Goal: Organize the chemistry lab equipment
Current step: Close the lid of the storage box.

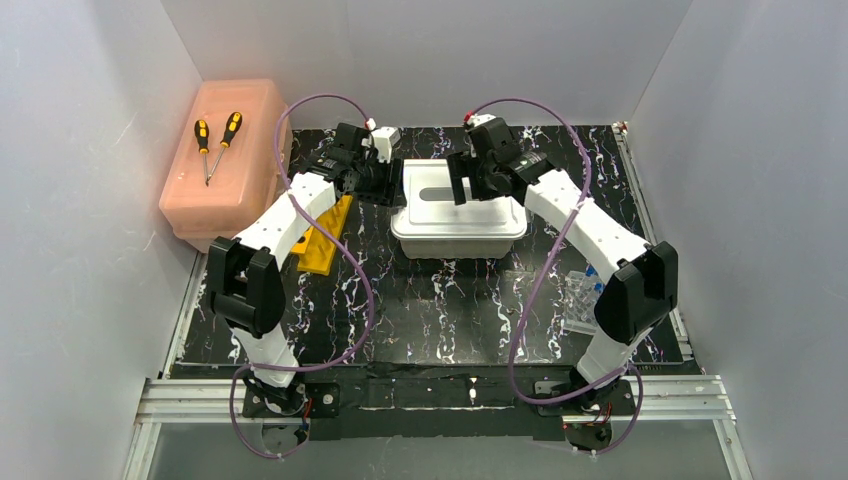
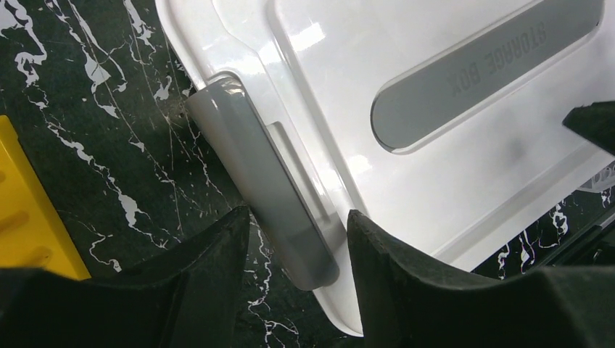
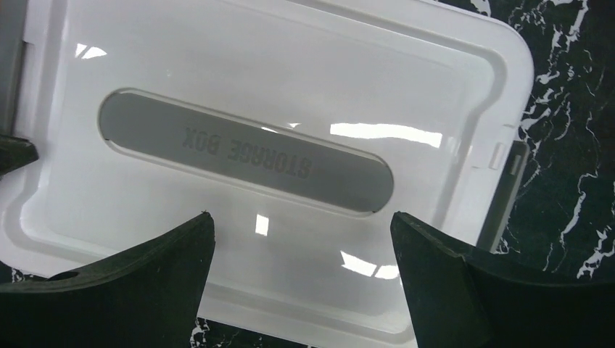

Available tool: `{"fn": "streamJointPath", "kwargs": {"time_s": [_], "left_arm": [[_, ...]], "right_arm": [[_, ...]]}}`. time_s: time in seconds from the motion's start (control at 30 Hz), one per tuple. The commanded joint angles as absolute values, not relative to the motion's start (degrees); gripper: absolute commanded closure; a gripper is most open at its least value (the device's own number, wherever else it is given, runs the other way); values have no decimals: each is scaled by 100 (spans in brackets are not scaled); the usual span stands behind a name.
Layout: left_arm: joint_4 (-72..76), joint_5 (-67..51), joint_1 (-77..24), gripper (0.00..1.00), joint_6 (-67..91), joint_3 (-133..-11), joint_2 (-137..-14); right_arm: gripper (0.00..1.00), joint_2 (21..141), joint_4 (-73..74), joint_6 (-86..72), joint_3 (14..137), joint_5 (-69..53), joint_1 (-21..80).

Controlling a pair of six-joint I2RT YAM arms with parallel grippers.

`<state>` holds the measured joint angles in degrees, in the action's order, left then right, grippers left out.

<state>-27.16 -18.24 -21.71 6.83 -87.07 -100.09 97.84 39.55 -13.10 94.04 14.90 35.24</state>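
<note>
Left gripper [image 2: 299, 217], part open, straddles the grey latch [image 2: 246, 159] on the white storage box's [image 1: 458, 236] left end; right gripper [image 3: 301, 219], spread wide, hovers over the lid [image 3: 290, 80]. Yellow tube rack [image 1: 322, 250] lies near the desk's left edge, beside the box

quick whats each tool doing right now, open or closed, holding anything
left tool: straddles the grey latch on the white box; cannot tell if it grips.
right tool: open, empty, above the white box.
</note>
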Motion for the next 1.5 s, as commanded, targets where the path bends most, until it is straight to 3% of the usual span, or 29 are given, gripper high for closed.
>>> {"fn": "streamJointPath", "kwargs": {"time_s": [0.0, 0.13, 0.2, 0.27, 0.5, 1.17, 1.47], "left_arm": [[-2922, -1927, -2187, 47, 532, -8852, -10028], [-2944, -1849, -2180, 38, 422, -8948, -9994], [-2971, -1822, -2185, 33, 370, -9025, -9972], [-2979, -1800, -2188, 20, 297, -9075, -9927], [-3006, -1755, -2182, 2, 185, -9119, -9707], [-3020, -1741, -2182, 2, 121, -8964, -9637], [-3032, -1784, -2182, 2, 116, -8919, -9685]], "right_arm": [[2, 9372, 4287, -1209, 9481, 1737, 3242], [2, 8820, 4041, -1299, 8777, 1539, 2715], [2, 8517, 3758, -1389, 8328, 1115, 2204], [2, 8251, 3492, -1554, 7883, 530, 1729], [2, 7802, 2515, -2103, 6831, -1095, 951], [2, 7888, -1242, -4515, 4786, -3261, 105], [2, 8147, -1196, -4493, 4907, -3250, 228]]}}
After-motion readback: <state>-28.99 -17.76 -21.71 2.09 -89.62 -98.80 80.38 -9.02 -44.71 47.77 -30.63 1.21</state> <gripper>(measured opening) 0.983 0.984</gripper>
